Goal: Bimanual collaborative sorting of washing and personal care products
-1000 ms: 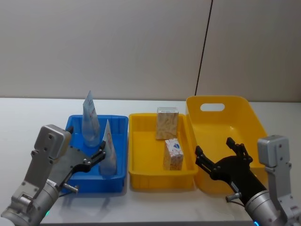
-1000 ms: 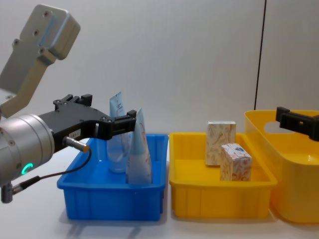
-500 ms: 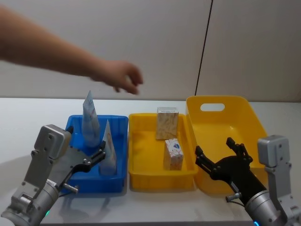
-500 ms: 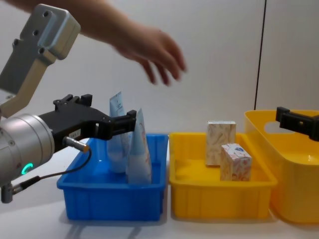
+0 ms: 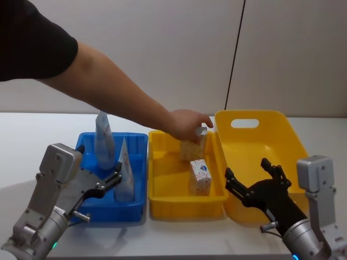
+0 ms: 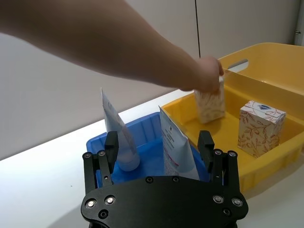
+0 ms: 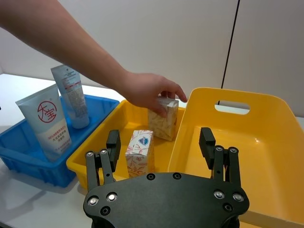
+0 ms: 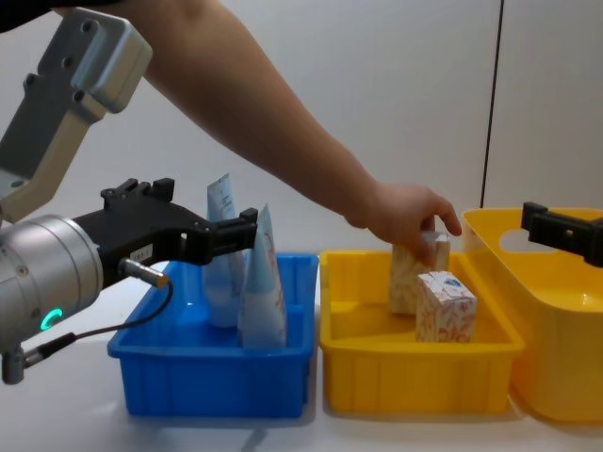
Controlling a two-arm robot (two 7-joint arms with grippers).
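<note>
Head view | person's hand (image 5: 187,125) on beige patterned carton (image 5: 192,151) | left gripper (image 5: 100,162), right gripper (image 5: 246,168) wide, empty | I risk hitting it

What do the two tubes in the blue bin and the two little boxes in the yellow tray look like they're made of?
Tall pale-blue-and-white tubes: probably soft plastic, smooth with slight sheen; the tops are pinched flat. Small beige-orange patterned cartons: likely thin printed cardboard, matte; crisp folded edges and flat faces.
</note>
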